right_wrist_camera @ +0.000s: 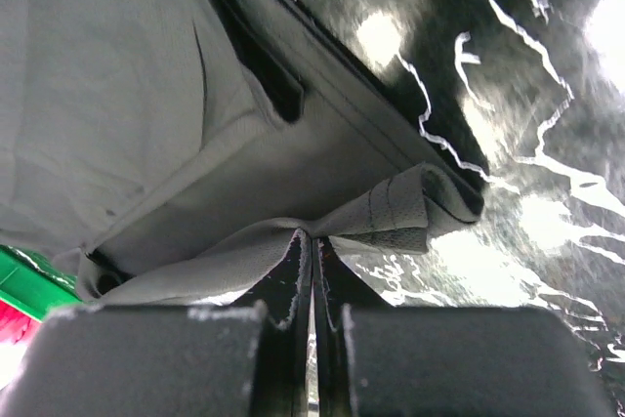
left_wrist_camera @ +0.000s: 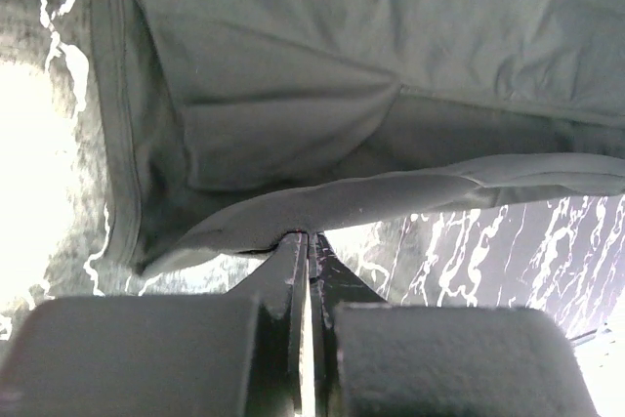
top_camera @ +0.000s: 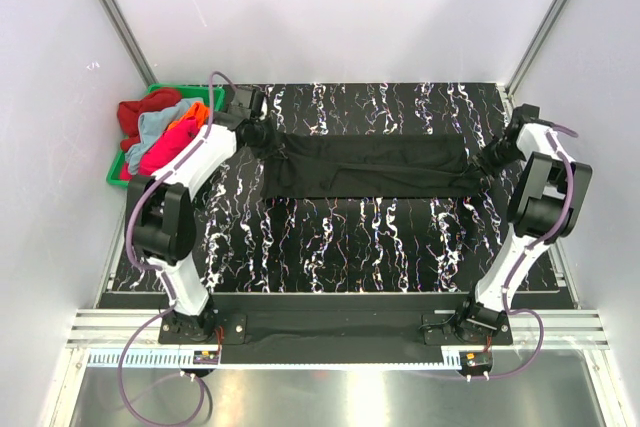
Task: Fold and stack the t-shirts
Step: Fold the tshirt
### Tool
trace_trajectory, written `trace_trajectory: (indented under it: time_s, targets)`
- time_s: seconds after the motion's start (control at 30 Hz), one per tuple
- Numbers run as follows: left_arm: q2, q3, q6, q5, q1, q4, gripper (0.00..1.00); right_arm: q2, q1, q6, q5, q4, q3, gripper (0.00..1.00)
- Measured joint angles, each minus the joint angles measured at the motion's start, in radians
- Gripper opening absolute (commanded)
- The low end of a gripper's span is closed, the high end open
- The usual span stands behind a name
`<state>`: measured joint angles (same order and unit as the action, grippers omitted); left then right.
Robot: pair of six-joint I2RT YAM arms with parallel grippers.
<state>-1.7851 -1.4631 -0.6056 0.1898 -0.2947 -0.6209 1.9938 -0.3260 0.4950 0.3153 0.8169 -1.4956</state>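
Across the back half of the bench (top_camera: 350, 247) we've got the black tee (top_camera: 370, 165) stretched sideways into a long band, w/ an arm at each end. Left hand (top_camera: 258, 133) is on the right end, fingers pressed together and pinching a fold of the cloth edge. On the left wrist cam we see the fabric tucked right btwn the tips, w/ the rest of the shirt spreading away above and a hem running down the left side. Right hand (top_camera: 492, 159) is the same deal on the left end, closed tight on a bunched bit of hem. The right wrist cam shows a small roll of cloth sticking out just beside the tips.

Cloth btwn the two hands looks pulled fairly flat w/ a few long creases. We can't tell if it's lifted or resting on the marbled top, tbh.

At the back left corner sits a green bin (top_camera: 116, 169) w/ the other shirts heaped in it: red tee (top_camera: 135, 112) at the back, light blue tee (top_camera: 160, 125), orange tee (top_camera: 195, 110), and pink tee (top_camera: 165, 152) nearest the front. The right forearm passes just beside that pile.
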Motion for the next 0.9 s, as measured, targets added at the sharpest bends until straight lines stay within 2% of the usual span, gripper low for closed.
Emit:
trace_trajectory:
  time_s: [0.17,0.3,0.33,0.37,0.5,0.53,0.6,0.63,0.7,0.73,0.77,0.83,0.9]
  targets:
    - [-0.063,-0.048,0.000,0.002,0.009,-0.011,0.00,0.082,0.006,0.001,0.015,0.028,-0.092,0.05]
    - [-0.103,-0.076,0.000,0.005,0.027,-0.017,0.00,0.143,0.017,0.006,0.024,0.048,-0.169,0.17]
    - [-0.110,-0.080,0.000,0.004,0.031,-0.018,0.00,0.161,0.020,0.007,0.026,0.054,-0.193,0.25]
    - [-0.117,-0.086,0.000,0.004,0.035,-0.020,0.00,0.183,0.024,0.008,0.026,0.064,-0.227,0.28]
    - [-0.155,-0.114,-0.001,0.000,0.050,-0.037,0.01,0.306,0.027,0.002,0.022,0.109,-0.433,0.39]
    - [-0.163,-0.118,-0.001,-0.002,0.053,-0.039,0.06,0.343,0.028,-0.003,0.017,0.127,-0.509,0.41]
    - [-0.176,-0.118,0.000,-0.003,0.059,-0.043,0.09,0.402,0.031,-0.018,0.005,0.170,-0.649,0.43]
    - [-0.180,-0.118,0.001,-0.004,0.062,-0.047,0.20,0.411,0.032,-0.029,-0.004,0.185,-0.690,0.44]
    - [-0.182,-0.118,0.011,-0.006,0.064,-0.058,0.31,0.399,0.033,-0.048,-0.021,0.211,-0.716,0.47]
    - [-0.182,-0.118,0.018,-0.007,0.065,-0.061,0.43,0.375,0.034,-0.064,-0.037,0.220,-0.700,0.48]
    - [-0.182,-0.119,0.025,-0.008,0.066,-0.063,0.47,0.349,0.035,-0.072,-0.043,0.223,-0.673,0.49]
    - [-0.177,-0.117,0.040,-0.011,0.066,-0.069,0.55,0.265,0.038,-0.086,-0.045,0.214,-0.556,0.50]
    - [-0.154,-0.102,0.057,-0.020,0.066,-0.072,0.55,0.169,0.041,-0.095,-0.045,0.203,-0.413,0.47]
